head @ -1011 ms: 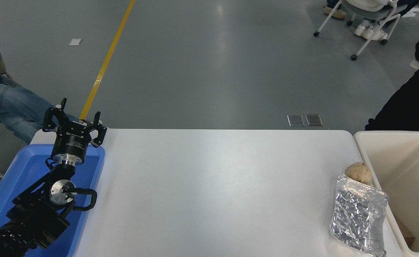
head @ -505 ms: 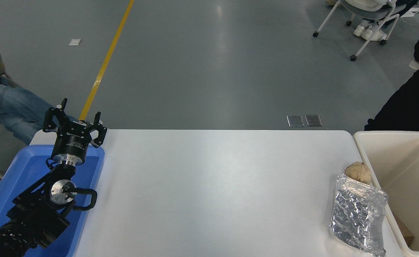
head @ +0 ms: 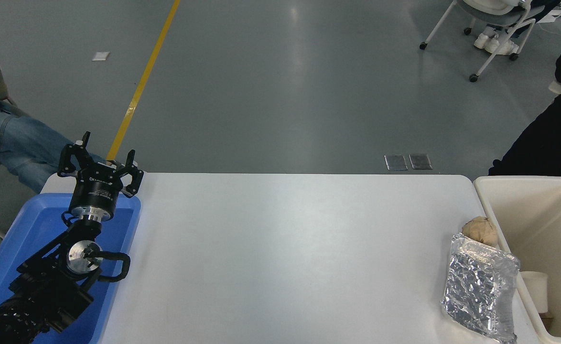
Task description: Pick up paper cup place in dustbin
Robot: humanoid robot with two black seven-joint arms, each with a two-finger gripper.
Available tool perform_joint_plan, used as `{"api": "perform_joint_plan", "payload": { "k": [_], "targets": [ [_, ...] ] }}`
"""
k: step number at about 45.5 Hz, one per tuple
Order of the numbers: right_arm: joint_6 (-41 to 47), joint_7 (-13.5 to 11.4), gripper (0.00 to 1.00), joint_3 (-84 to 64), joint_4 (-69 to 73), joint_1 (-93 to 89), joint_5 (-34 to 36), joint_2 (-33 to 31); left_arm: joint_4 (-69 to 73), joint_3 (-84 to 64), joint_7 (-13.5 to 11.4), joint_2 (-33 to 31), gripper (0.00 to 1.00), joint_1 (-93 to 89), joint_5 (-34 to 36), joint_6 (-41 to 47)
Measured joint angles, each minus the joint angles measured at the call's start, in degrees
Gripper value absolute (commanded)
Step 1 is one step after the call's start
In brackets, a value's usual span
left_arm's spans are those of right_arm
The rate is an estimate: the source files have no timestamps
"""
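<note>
The white paper cup [head: 534, 289] shows inside the cream-beige dustbin [head: 510, 181], close to its near left wall, partly hidden behind the rim and the foil bag. The dustbin stands at the table's right edge. My left gripper [head: 100, 160] is open and empty, parked over the far end of the blue tray at the lower left. My right arm and gripper are out of view.
A crumpled silver foil bag [head: 480, 289] lies on the table beside the dustbin, with a tan crumpled ball [head: 481, 230] just behind it. A blue plastic tray [head: 27, 239] sits at the left. A person in black [head: 548, 138] stands at the far right; jeans-clad legs [head: 8, 138] show at the far left.
The paper cup has appeared inside the dustbin near its left wall; it was not visible in the earlier frames. The left arm has not moved.
</note>
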Motion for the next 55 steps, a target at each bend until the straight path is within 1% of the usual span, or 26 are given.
{"api": "perform_joint_plan", "payload": {
  "k": [9,16,26,36,39,47,55],
  "targets": [
    [0.2,0.2,1.0,-3.4,5.1,7.4,0.0,-1.3,0.0,0.0,0.0,0.0,0.99,0.0,0.0,0.0],
    [1.8,0.2,1.0,-11.0,13.3,18.8,-0.3,-1.6,0.0,0.0,0.0,0.0,0.99,0.0,0.0,0.0],
    [8.6,0.3,1.0,-20.9,22.7,34.6,-0.9,3.4,0.0,0.0,0.0,0.0,0.99,0.0,0.0,0.0],
    [20.0,0.1,1.0,-25.4,30.1,46.5,-4.2,9.2,0.0,0.0,0.0,0.0,0.99,0.0,0.0,0.0],
    [21.2,0.0,1.0,-25.8,32.4,48.2,-5.0,9.6,0.0,0.0,0.0,0.0,0.99,0.0,0.0,0.0],
    [25.3,-0.1,1.0,-28.5,44.6,57.6,-7.3,11.0,0.0,0.0,0.0,0.0,0.99,0.0,0.0,0.0],
    [27.3,-0.2,1.0,-31.0,55.1,66.7,-8.1,11.4,0.0,0.0,0.0,0.0,0.99,0.0,0.0,0.0]
  ]
}}
